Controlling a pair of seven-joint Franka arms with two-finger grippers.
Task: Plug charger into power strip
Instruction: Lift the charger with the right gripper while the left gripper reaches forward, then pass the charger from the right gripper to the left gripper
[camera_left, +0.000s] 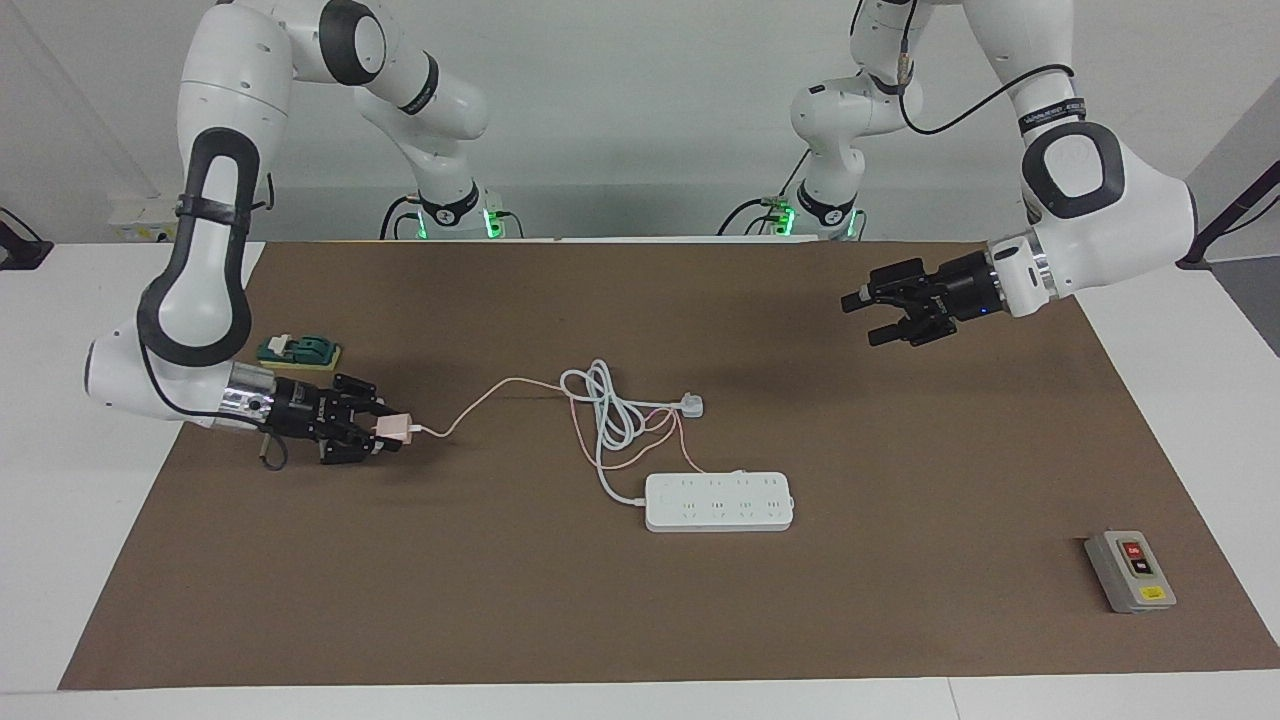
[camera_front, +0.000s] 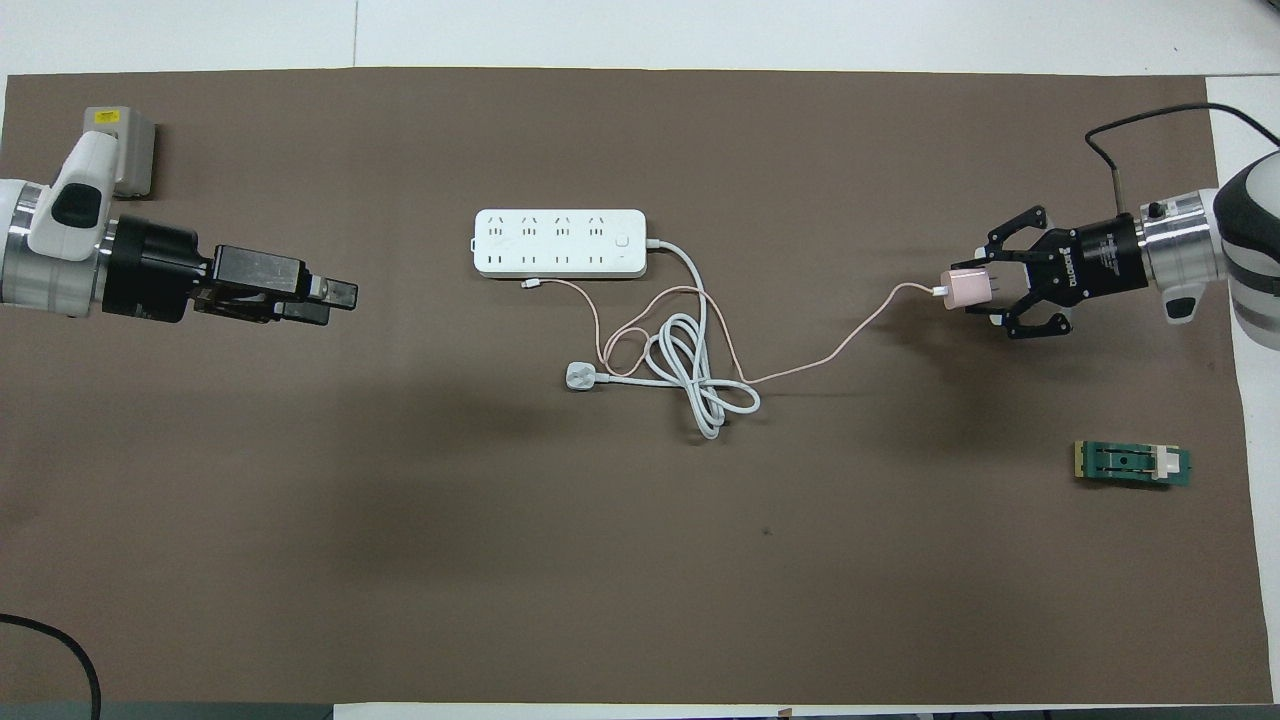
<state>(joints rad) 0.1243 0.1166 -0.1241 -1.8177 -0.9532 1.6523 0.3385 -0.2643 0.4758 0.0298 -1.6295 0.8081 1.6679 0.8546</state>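
Observation:
The charger (camera_left: 397, 428) (camera_front: 962, 289), a small pale pink cube, is held just above the brown mat at the right arm's end of the table. My right gripper (camera_left: 385, 431) (camera_front: 978, 290) is shut on it, slanting down. Its thin pink cable (camera_left: 480, 397) (camera_front: 850, 335) trails to the coil of cords nearer the robots than the power strip (camera_left: 720, 502) (camera_front: 560, 243). The strip lies flat mid-table, sockets up. My left gripper (camera_left: 868, 317) (camera_front: 335, 298) hangs open and empty over the mat toward the left arm's end.
A white three-pin plug (camera_left: 691, 405) (camera_front: 580, 376) and its thick looped cord lie beside the strip. A grey button box (camera_left: 1130, 572) (camera_front: 125, 140) sits at the left arm's end, partly covered by the arm from overhead. A green block (camera_left: 300, 350) (camera_front: 1132, 464) lies close to the right gripper.

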